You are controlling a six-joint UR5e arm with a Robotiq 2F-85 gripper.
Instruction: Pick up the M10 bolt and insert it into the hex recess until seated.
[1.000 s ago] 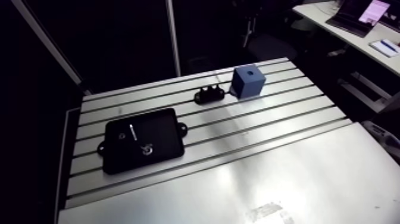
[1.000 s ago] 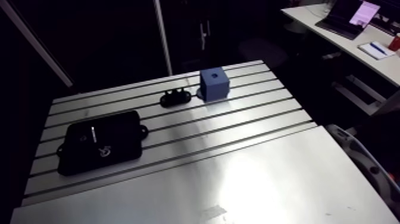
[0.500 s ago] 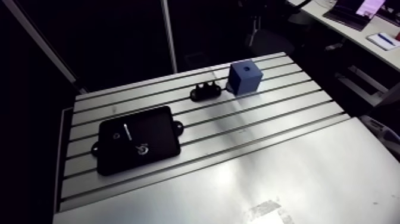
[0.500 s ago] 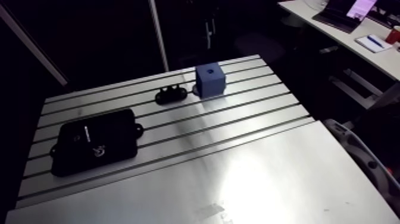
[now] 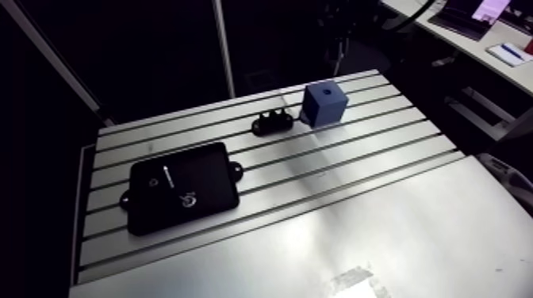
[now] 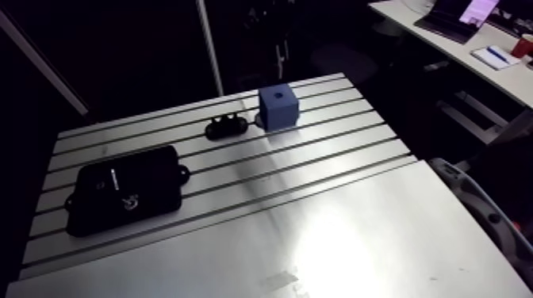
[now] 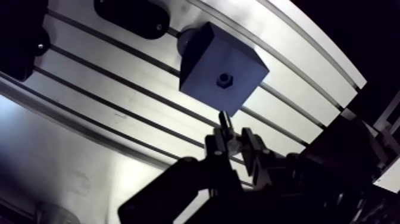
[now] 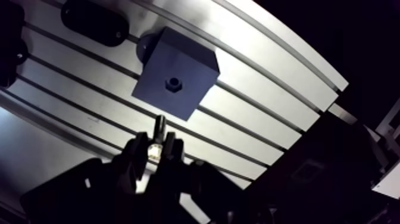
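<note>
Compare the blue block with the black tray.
The blue block is a cube standing tall; the black tray is flat and low. The block's top has one small hex recess; the tray's top carries small pale parts. The tray covers more table than the block. Both rest on the slotted table.

looks to be a robotics lab or test workshop. told by a slotted aluminium desk (image 5: 341, 170) carrying bench fixtures: a blue block (image 5: 324, 104) with a hex recess (image 7: 224, 78) in its top, a flat black tray (image 5: 183, 187) with mounting ears and small metal parts, a small black holder (image 5: 272, 123). told too by a robot's claw (image 7: 233, 143) pinching a bolt (image 7: 223, 121) near the block.
</note>
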